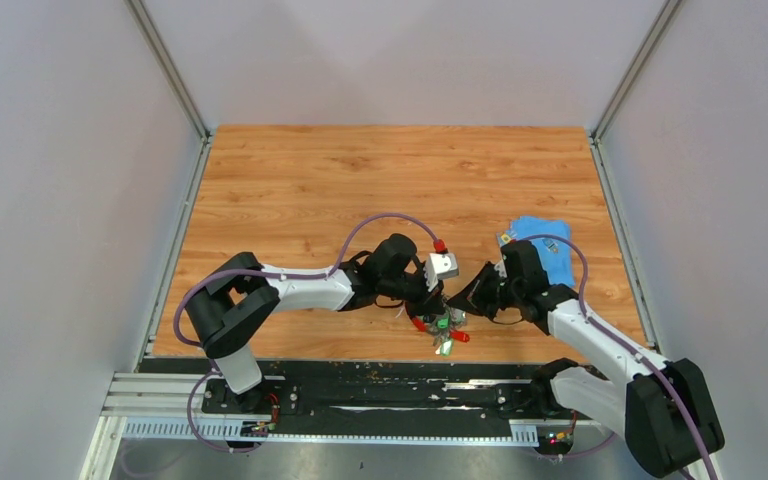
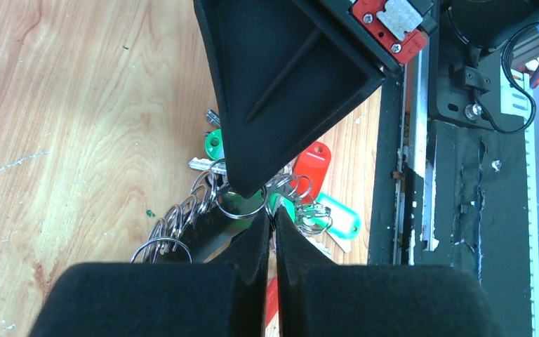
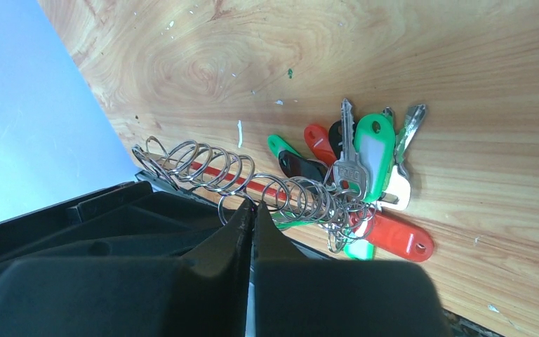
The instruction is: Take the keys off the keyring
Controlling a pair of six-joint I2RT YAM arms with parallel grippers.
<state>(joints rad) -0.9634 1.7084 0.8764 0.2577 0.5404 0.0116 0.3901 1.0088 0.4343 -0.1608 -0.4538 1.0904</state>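
Note:
The keys [image 1: 445, 330] lie in a bunch with green and red plastic heads on the wooden table near its front edge. In the right wrist view the keys [image 3: 372, 151] hang on a chain of several silvery rings, the keyring [image 3: 210, 165], with a red strip behind it. My right gripper [image 3: 251, 209] is shut on one ring of that chain. My left gripper [image 2: 272, 214] is shut at a ring [image 2: 242, 216] beside the green and red key heads [image 2: 314, 160]. Both grippers meet tip to tip above the bunch, the left gripper [image 1: 436, 300] and the right gripper [image 1: 460, 297].
A blue cloth [image 1: 545, 245] lies behind the right arm near the right wall. The black base rail [image 1: 390, 385] runs along the table's front edge, just below the keys. Grey walls close in the table on three sides.

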